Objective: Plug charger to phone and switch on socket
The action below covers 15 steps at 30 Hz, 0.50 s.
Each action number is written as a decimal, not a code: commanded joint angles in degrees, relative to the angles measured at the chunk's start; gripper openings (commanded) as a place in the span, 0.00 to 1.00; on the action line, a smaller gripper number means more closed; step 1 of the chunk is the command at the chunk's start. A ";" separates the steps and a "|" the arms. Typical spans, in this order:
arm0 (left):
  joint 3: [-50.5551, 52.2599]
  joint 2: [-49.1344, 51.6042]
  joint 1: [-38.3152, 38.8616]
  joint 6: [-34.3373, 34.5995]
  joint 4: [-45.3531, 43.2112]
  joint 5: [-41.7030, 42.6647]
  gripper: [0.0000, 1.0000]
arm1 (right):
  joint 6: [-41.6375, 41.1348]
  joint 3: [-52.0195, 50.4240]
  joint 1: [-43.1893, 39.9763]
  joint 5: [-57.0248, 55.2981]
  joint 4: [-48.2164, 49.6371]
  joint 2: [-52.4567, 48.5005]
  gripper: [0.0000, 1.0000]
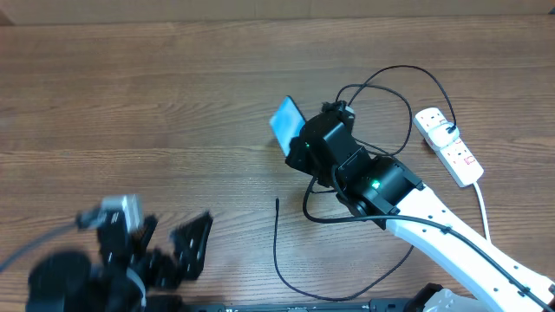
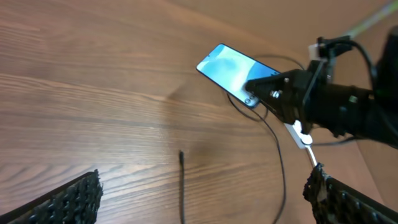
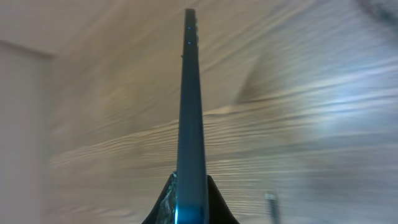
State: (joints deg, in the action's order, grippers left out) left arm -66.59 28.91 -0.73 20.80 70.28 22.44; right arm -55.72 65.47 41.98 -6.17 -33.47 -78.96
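Right gripper (image 1: pixel 301 146) clamped on lower end of phone (image 1: pixel 284 121), which is lifted clear of table (image 1: pixel 130 104), screen tilted (right wrist view shows it edge-on). Left gripper (image 2: pixel 202 186) spread wide, holding nothing, high over wood. Charger (image 1: pixel 276 244) lies loose on table, tip apart from phone. Socket (image 1: pixel 447 143) far right, black cable running to it.

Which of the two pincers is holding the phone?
The right pincer, shut on the phone; the left pincer hangs open and empty.
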 commanded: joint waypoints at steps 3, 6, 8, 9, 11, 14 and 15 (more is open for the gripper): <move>0.07 -7.30 -0.09 3.04 2.14 -5.05 1.00 | 0.17 -4.85 -0.94 13.66 13.33 1.97 0.04; 0.13 -7.69 -0.09 4.39 2.75 -5.03 1.00 | -0.35 -6.54 -2.23 17.88 15.82 1.97 0.04; 0.87 -7.65 -0.09 5.55 2.62 -5.05 1.00 | -0.46 -7.41 -3.69 20.24 15.74 1.97 0.04; 1.40 -7.65 -0.09 6.08 2.45 -5.03 1.00 | -0.46 -7.78 -4.50 21.68 15.85 1.97 0.04; 2.69 -7.65 -0.09 7.82 1.55 -5.01 1.00 | -0.46 -8.52 -6.58 25.49 16.31 1.97 0.04; 5.44 -7.65 -0.09 11.04 -1.38 -4.13 0.99 | -0.46 -10.21 -11.02 34.77 18.78 1.97 0.04; 6.43 -7.65 -0.09 11.56 -2.45 -3.72 1.00 | -0.44 -10.80 -12.63 37.97 19.71 1.97 0.04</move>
State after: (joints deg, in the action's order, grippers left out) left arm -62.61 21.26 -0.73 28.21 69.58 18.39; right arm -55.94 55.53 33.23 19.79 -16.25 -78.96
